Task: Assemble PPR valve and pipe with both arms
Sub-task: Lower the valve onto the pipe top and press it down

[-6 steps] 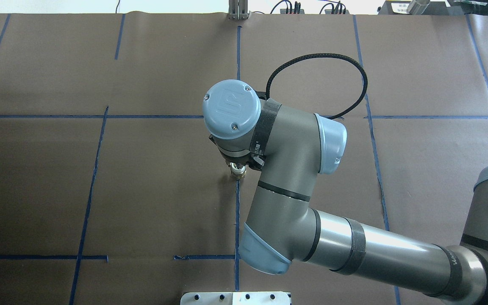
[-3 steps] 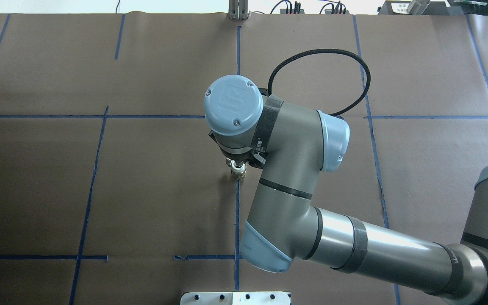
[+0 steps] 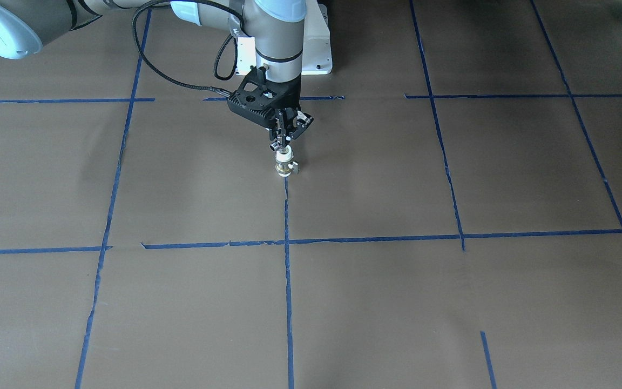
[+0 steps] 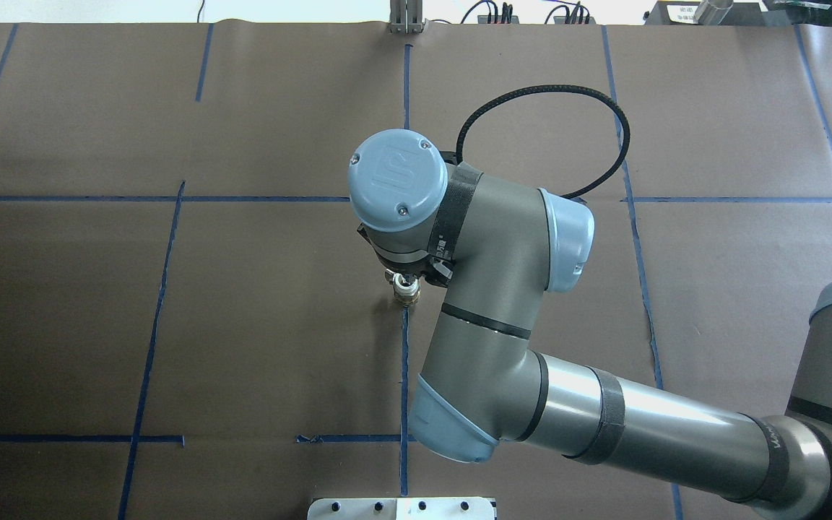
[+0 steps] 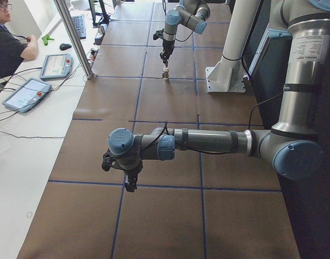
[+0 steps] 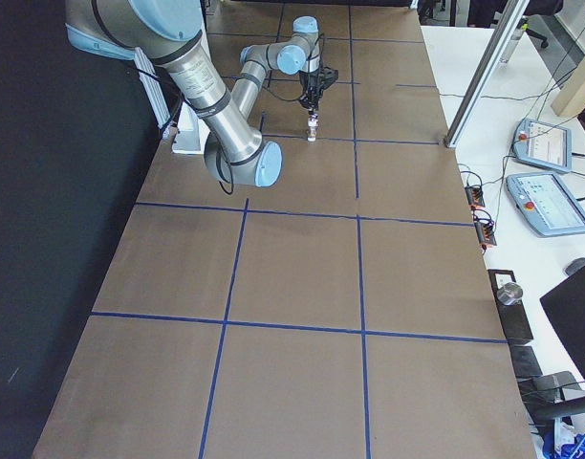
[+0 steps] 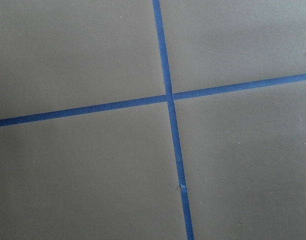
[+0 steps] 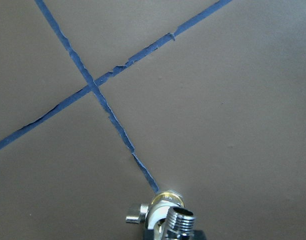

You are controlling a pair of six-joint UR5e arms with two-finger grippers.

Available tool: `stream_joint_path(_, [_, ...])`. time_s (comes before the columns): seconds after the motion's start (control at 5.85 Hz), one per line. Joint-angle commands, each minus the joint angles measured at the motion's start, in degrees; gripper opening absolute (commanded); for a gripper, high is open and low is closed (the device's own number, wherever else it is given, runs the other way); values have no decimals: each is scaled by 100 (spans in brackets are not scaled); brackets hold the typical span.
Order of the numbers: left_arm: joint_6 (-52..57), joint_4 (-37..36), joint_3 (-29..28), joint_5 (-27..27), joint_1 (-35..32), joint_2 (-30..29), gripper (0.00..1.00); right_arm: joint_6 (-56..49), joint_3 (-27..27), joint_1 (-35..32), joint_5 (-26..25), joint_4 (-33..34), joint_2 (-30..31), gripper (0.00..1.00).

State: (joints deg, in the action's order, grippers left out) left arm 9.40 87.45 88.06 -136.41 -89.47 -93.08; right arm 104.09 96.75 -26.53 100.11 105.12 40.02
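Observation:
The PPR valve (image 3: 284, 165) stands upright on the brown table at the end of a blue tape line, with white ends, a brass band and a side stub. It also shows in the overhead view (image 4: 406, 292) and the right wrist view (image 8: 163, 202). My right gripper (image 3: 283, 141) points straight down over it, fingers close together on the chrome threaded pipe (image 8: 179, 220), which sits on top of the valve. My left gripper (image 5: 130, 186) shows only in the exterior left view, low over bare table far from the valve; I cannot tell whether it is open or shut.
The white pedestal base (image 3: 319, 48) stands just behind the valve. A metal post (image 5: 73, 38) rises at the table's far edge. An operator (image 5: 6, 43) and teach pendants (image 5: 25, 93) are at the side desk. The left wrist view shows only tape lines.
The right wrist has barely moved. The valve has stayed in place under the gripper.

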Motion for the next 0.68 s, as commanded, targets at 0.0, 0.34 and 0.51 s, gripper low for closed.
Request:
stream_joint_path(0.0, [0, 0, -8, 0, 0, 0, 100, 15, -7, 16, 0, 0, -3, 0])
stream_joint_path(0.34, [0, 0, -8, 0, 0, 0, 100, 24, -16, 25, 0, -26, -3, 0])
stream_joint_path(0.51, [0, 0, -8, 0, 0, 0, 100, 24, -181, 25, -9, -227, -3, 0])
